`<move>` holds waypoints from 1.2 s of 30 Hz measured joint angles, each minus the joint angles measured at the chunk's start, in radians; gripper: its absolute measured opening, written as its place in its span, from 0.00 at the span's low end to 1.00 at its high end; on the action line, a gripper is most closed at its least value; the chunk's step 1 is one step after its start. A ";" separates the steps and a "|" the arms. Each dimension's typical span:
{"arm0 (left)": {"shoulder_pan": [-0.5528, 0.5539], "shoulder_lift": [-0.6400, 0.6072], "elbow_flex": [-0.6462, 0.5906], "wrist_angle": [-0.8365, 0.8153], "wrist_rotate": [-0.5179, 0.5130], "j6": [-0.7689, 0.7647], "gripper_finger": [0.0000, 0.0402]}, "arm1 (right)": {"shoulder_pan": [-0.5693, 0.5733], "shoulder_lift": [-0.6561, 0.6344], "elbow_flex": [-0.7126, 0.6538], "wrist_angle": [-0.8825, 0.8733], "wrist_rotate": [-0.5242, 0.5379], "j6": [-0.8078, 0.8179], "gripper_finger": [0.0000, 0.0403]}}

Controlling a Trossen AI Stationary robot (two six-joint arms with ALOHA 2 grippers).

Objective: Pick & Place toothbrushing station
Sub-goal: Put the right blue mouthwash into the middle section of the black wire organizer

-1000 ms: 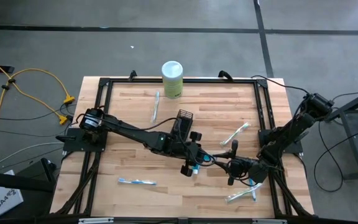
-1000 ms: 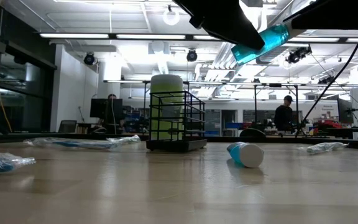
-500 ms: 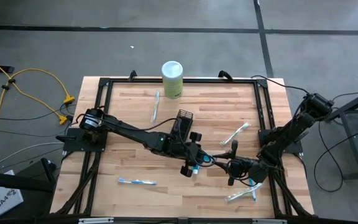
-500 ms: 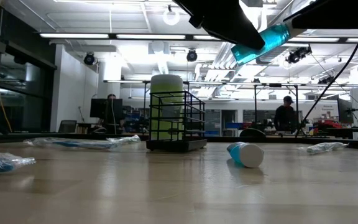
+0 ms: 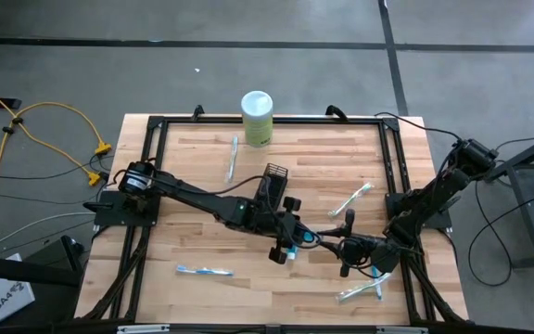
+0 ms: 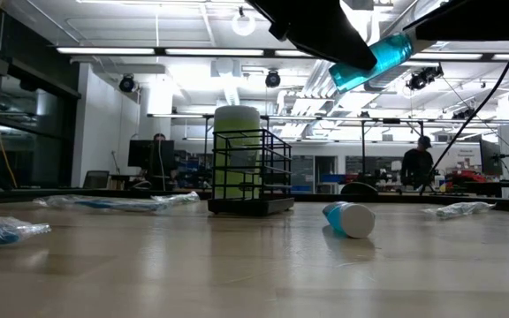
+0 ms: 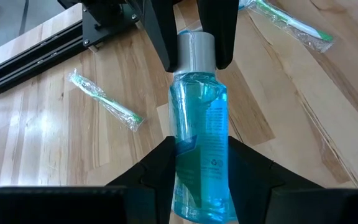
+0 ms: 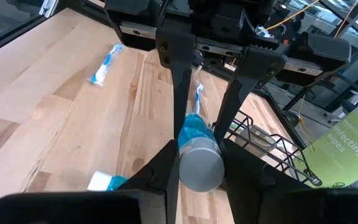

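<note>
A teal tube (image 5: 292, 249) with a white cap is held in the air between both grippers, in front of the black wire-mesh holder (image 5: 274, 178). My left gripper (image 5: 284, 243) is shut on the tube's body and my right gripper (image 5: 315, 243) is shut on its cap. The holder stands upright on its base near the table's middle (image 6: 250, 172). A second teal tube (image 6: 347, 219) lies on its side on the table. Wrapped toothbrushes lie flat at the far left (image 5: 233, 158), right of the holder (image 5: 352, 199), near left (image 5: 204, 271) and near right (image 5: 360, 292). My left gripper pinches the tube's teal body (image 7: 197, 180) between its two fingers, which come from the table's left and lie across the tube. The tube is lifted clear of the table, slightly tilted (image 6: 369, 60). My right gripper pinches the tube's white cap (image 8: 199, 167) between its two fingers, coming from the table's right, opposite my left gripper. The cap end points back between the fingers.
A pale green canister (image 5: 257, 116) with a white lid stands at the table's far edge, behind the holder. A black frame (image 5: 151, 139) runs around the table top. People show in the room beyond the table (image 6: 418, 163).
</note>
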 joint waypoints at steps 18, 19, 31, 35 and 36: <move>0.000 0.000 0.000 0.028 0.022 0.019 0.43 | 0.000 0.000 0.000 -0.002 -0.025 0.002 0.22; 0.000 0.000 0.000 0.032 0.029 0.018 0.43 | 0.000 0.000 0.000 -0.001 -0.028 0.005 0.22; -0.026 -0.014 0.000 0.024 -0.026 -0.001 0.43 | 0.000 0.000 0.000 -0.008 -0.029 0.058 0.22; -0.043 -0.040 0.001 0.003 -0.083 0.011 0.43 | 0.000 0.000 0.000 -0.043 -0.028 0.100 0.22; -0.048 -0.046 0.001 -0.007 -0.098 0.010 0.43 | 0.000 0.000 0.000 -0.053 -0.028 0.109 0.22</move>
